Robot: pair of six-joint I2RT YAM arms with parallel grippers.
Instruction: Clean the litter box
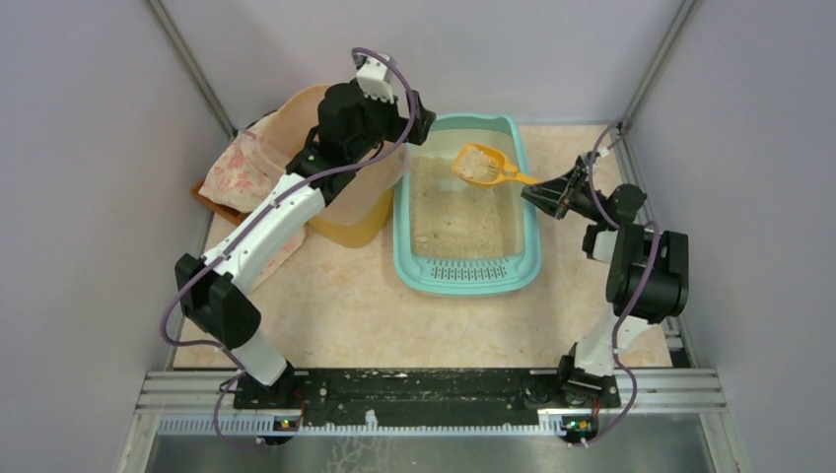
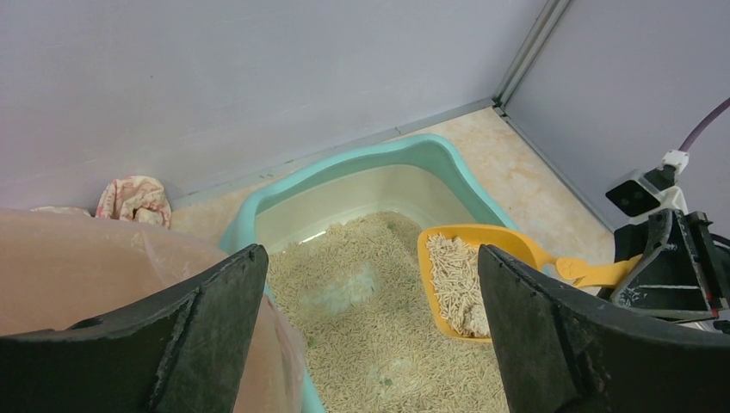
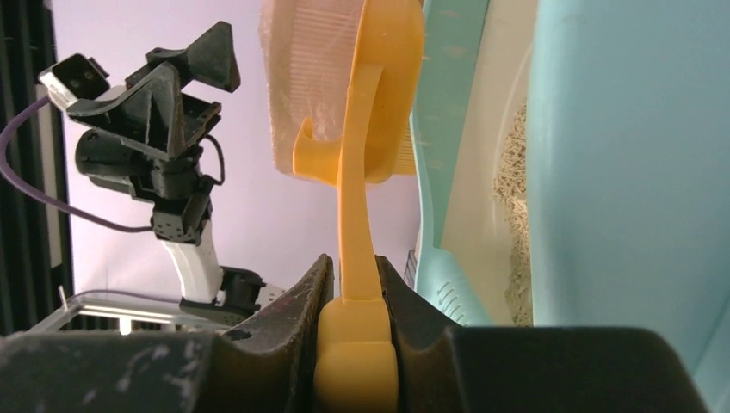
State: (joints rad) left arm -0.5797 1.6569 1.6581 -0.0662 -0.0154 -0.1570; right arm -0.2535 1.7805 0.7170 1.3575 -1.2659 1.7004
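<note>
R claw is clamping the orange scoop by its handle, loaded, over the litter box's far end, L claw gaping wide and empty at its left edge, so next prob. means swinging the load, w/o spilling, to the yellow bin just left of the box.

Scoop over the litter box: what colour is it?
The scoop is orange-yellow; it shows best in the left wrist view.
</note>
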